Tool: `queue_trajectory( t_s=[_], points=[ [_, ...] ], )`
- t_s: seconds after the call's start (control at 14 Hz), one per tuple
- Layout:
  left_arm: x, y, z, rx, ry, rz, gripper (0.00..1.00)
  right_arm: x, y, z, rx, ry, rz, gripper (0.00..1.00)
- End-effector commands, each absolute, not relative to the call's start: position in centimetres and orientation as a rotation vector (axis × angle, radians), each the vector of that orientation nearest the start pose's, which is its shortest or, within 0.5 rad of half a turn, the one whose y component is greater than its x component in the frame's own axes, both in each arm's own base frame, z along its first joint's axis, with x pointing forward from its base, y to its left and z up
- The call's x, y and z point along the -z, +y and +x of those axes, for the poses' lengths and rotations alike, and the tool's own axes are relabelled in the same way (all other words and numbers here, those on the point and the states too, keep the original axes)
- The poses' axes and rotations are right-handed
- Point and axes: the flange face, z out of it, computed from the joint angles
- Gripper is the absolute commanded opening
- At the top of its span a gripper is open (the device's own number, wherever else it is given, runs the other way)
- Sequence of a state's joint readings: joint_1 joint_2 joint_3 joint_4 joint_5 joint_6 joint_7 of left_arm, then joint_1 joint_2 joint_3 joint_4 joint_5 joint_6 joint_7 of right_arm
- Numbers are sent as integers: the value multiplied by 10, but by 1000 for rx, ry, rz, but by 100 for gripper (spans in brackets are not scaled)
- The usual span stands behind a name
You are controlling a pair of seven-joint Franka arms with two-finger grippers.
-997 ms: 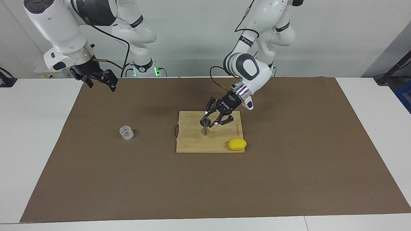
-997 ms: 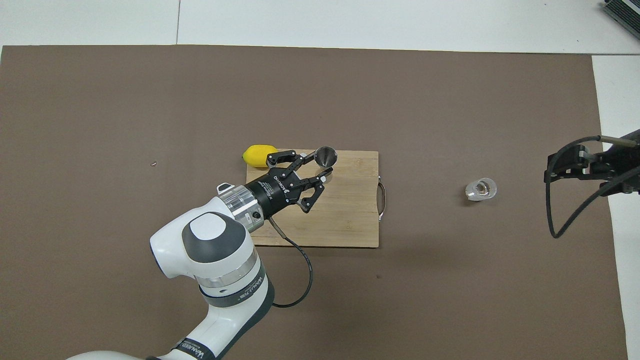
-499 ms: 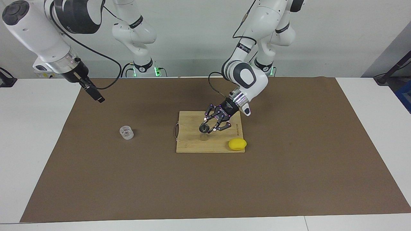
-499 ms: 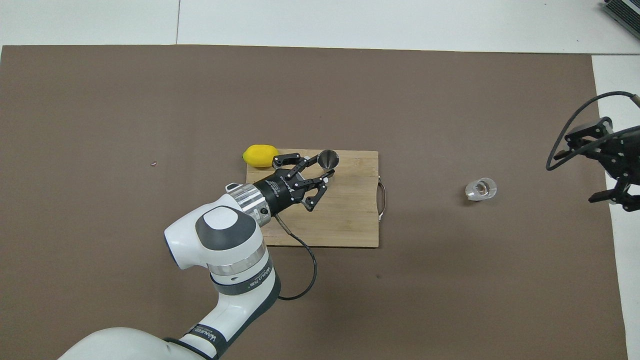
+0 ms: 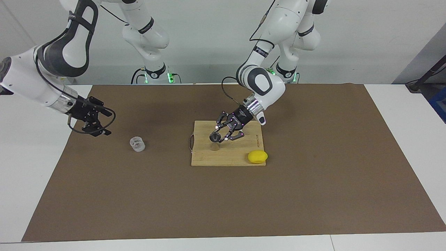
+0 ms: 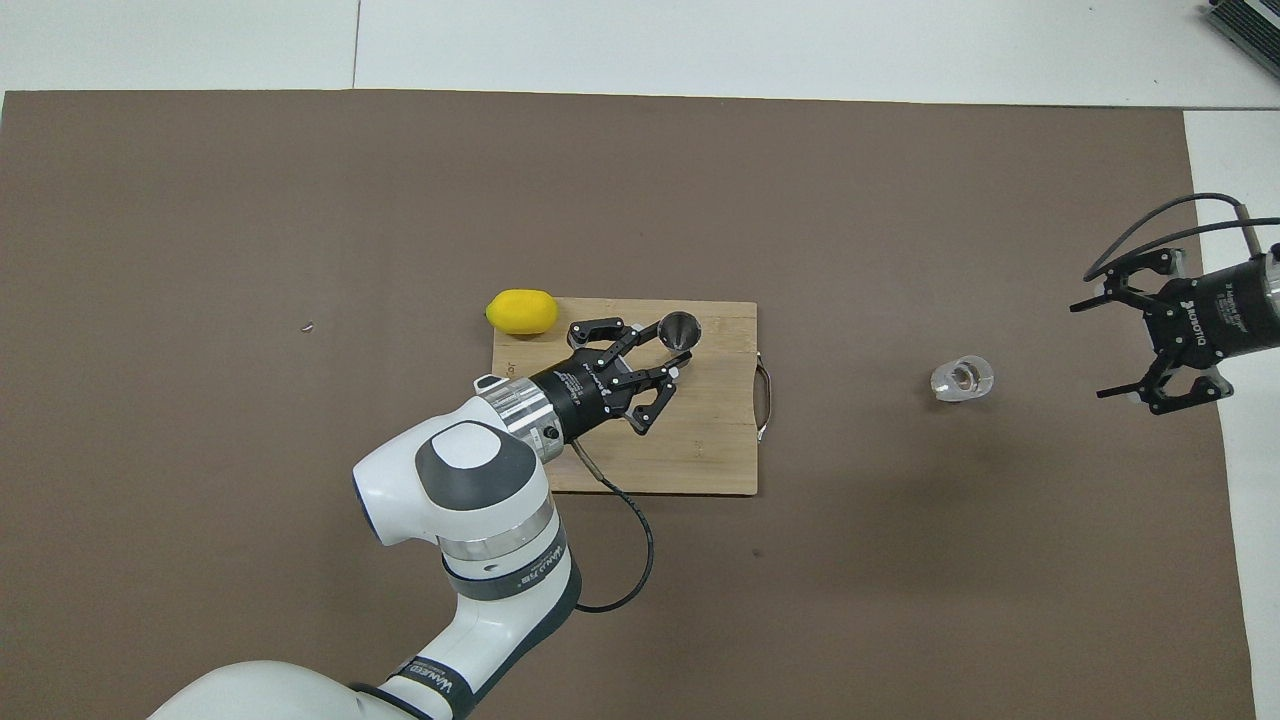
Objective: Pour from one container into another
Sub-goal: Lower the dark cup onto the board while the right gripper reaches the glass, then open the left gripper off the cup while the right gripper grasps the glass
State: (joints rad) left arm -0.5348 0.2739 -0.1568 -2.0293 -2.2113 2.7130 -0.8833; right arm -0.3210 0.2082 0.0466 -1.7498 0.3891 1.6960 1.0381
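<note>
The jigger point(image 5: 214, 137) sits in the left gripper point(image 5: 221, 134) over the cutting board point(image 5: 226, 157). A lemon point(image 5: 258, 157) touches the board's corner nearby. The glass cup point(image 5: 137, 144) stands on the mat point(image 5: 313, 174) just beside the right gripper point(image 5: 99, 122).

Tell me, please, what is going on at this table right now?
The left gripper is shut on the steel jigger, holding it up over the cutting board. The right gripper, open, hangs beside the glass cup, which stands alone on the brown mat. A lemon lies at the board's corner.

left claw point(image 5: 220, 136) grips jigger point(image 5: 214, 137) over board point(image 5: 226, 153) | right claw point(image 5: 95, 122) open near glass point(image 5: 137, 144)
</note>
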Motion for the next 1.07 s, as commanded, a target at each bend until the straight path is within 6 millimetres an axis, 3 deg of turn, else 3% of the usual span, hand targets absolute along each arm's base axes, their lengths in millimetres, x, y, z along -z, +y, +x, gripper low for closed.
queue_trajectory(
  t_s=[0.0, 0.21, 0.5, 0.57, 0.64, 0.71, 1.0],
  points=[
    [-312, -361, 478, 808, 1891, 869, 0, -408, -129, 588, -609, 1870, -2062, 95],
    [-310, -359, 477, 807, 1894, 869, 0, -372, -142, 589, -656, 1860, -2010, 94],
    [-307, -357, 476, 805, 1902, 872, 0, -301, -174, 584, -733, 1710, -2013, 92],
    [-305, -357, 475, 804, 1905, 872, 0, -294, -177, 583, -732, 1681, -2005, 92],
    [-305, -357, 475, 804, 1905, 872, 28, -289, -179, 583, -740, 1670, -1986, 92],
    [-305, -355, 476, 800, 1909, 870, 99, -284, -179, 580, -752, 1653, -1989, 92],
    [-304, -354, 475, 799, 1908, 876, 100, -260, -159, 559, -822, 1582, -1933, 91]
  ],
)
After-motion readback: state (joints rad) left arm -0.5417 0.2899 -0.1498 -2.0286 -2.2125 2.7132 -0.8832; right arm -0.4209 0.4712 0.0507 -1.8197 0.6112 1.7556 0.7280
